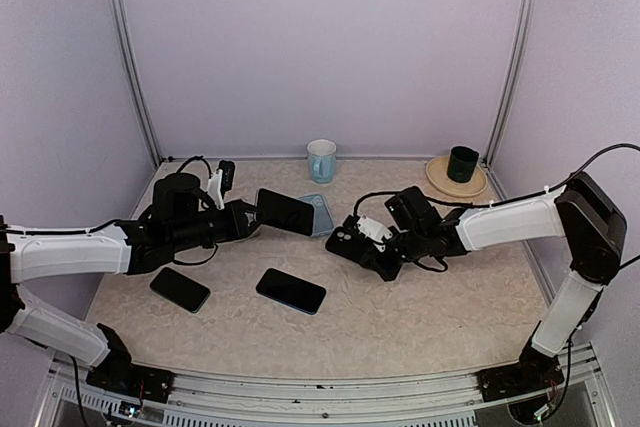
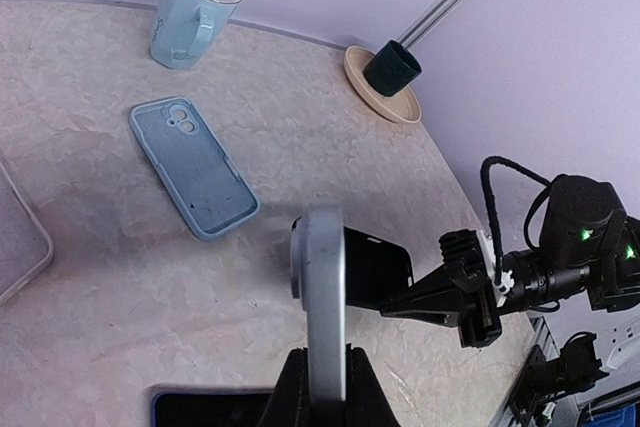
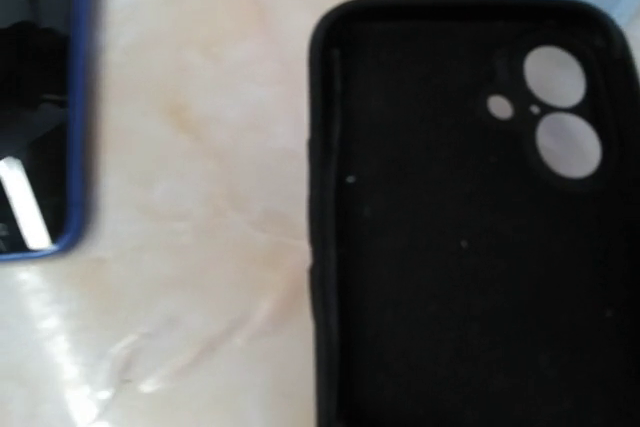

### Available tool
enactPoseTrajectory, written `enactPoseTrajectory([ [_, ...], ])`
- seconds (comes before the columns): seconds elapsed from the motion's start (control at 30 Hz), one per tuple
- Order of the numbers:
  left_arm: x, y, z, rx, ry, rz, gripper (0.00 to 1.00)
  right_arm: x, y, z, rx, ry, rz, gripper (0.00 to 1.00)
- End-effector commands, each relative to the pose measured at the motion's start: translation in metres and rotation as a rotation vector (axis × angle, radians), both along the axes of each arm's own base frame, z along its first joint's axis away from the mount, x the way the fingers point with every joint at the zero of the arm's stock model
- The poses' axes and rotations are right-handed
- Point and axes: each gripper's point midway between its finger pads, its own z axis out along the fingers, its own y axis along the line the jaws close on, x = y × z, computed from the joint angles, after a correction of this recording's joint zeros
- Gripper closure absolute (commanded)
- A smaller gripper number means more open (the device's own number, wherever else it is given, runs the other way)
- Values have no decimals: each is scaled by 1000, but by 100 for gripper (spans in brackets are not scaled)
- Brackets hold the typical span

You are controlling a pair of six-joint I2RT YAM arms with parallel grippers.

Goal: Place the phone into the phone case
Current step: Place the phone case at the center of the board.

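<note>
My left gripper [image 1: 250, 217] is shut on a phone [image 1: 285, 212], holding it clear of the table. In the left wrist view the phone [image 2: 325, 297] stands edge-on, its silver side up between the black fingers [image 2: 290, 382]. A black phone case [image 1: 343, 239] lies just right of it, and my right gripper [image 1: 360, 247] is shut on its edge. The case [image 3: 470, 217] fills the right half of the right wrist view, inside up with camera holes showing; the fingers there are out of view. From the left wrist, the right gripper [image 2: 400, 305] pinches the black case [image 2: 375, 272] behind the phone.
A light blue case [image 1: 320, 212] lies open-side up behind the held phone. Two more phones [image 1: 180, 289] [image 1: 290, 290] lie flat nearer the front. A pale blue mug [image 1: 321, 160] and a dark cup on a plate [image 1: 461, 164] stand at the back.
</note>
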Motion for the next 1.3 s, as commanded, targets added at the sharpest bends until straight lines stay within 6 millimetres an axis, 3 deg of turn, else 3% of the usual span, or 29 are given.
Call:
enactPoseTrajectory([
  [0.0,3,1,30,-69,-82,9,100,-23,12,0,28,17,138,100],
  [0.2,2,1,29,-70,-79,5,100,-24,10,-1,12,-8,164,100],
  [0.8,0,2,26,-69,-77,2,100,-34,3,-36,-89,71,165,100],
  [1.03,-2,4,25,-72,-76,4,100,-25,-6,-39,-141,48,92,72],
  [1.27,-2,0,26,-87,-72,-10,100,-16,-24,-44,-230,5,-23,65],
])
